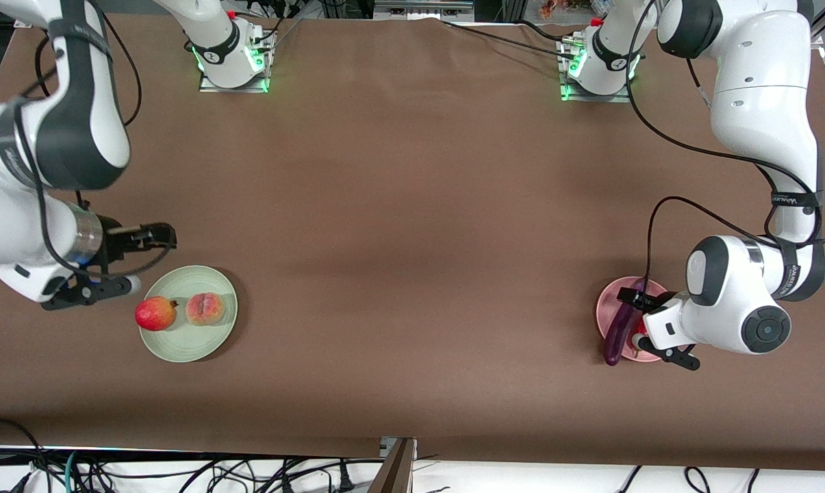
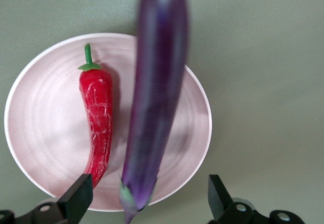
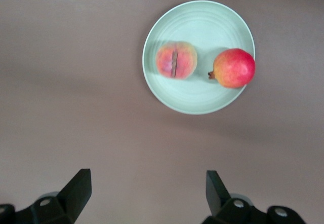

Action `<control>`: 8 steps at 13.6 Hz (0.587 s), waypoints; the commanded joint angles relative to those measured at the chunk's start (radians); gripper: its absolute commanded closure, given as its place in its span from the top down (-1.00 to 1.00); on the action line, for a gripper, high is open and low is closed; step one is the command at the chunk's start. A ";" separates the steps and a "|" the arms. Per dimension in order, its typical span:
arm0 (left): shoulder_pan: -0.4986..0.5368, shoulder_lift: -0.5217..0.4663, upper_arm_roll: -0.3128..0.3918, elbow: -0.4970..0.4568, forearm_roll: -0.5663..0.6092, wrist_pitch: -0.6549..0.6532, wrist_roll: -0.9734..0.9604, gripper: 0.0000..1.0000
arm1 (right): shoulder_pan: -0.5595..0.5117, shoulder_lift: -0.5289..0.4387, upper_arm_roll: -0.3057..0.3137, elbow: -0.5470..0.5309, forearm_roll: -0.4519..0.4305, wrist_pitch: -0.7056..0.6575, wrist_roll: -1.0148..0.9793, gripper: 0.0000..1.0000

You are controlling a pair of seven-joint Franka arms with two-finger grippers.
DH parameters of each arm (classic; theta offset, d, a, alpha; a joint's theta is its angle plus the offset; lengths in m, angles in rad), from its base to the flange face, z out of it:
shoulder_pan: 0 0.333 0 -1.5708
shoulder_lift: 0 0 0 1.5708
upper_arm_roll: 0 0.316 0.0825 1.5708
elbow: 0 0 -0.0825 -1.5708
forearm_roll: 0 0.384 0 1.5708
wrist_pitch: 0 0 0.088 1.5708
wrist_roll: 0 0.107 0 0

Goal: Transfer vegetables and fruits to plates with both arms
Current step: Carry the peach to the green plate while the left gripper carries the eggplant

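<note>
My left gripper [image 1: 630, 297] is open over the pale pink plate [image 1: 607, 308]. In the left wrist view [image 2: 147, 201] the purple eggplant's [image 2: 157, 97] stem end sits between the spread fingers, and neither one touches it. The eggplant [image 1: 619, 334] lies across the plate [image 2: 45, 112], its tip past the rim nearer the front camera. The red chili [image 2: 97, 125] lies on the plate beside it. My right gripper [image 1: 160, 236] is open and empty beside the pale green plate [image 1: 187, 346], with bare table between its fingers [image 3: 147, 196]. That plate [image 3: 202, 26] holds the pomegranate [image 1: 156, 313] [image 3: 234, 68] and the peach [image 1: 205, 309] [image 3: 176, 60].
The brown table [image 1: 412, 239] stretches between the two plates. The arm bases [image 1: 234, 55] [image 1: 600, 65] stand along its edge farthest from the front camera. Cables [image 1: 179, 472] hang below the edge nearest that camera.
</note>
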 commanded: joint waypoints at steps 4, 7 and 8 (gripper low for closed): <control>0.016 -0.065 -0.001 -0.001 0.006 -0.023 0.013 1.00 | -0.025 -0.239 0.027 -0.155 -0.018 -0.099 -0.010 1.00; 0.018 -0.180 0.002 -0.002 0.012 -0.107 0.017 1.00 | -0.083 -0.302 0.059 -0.195 -0.058 -0.038 -0.013 1.00; 0.018 -0.220 0.002 -0.004 0.016 -0.133 0.017 1.00 | -0.132 -0.337 0.090 -0.225 -0.057 -0.032 -0.016 1.00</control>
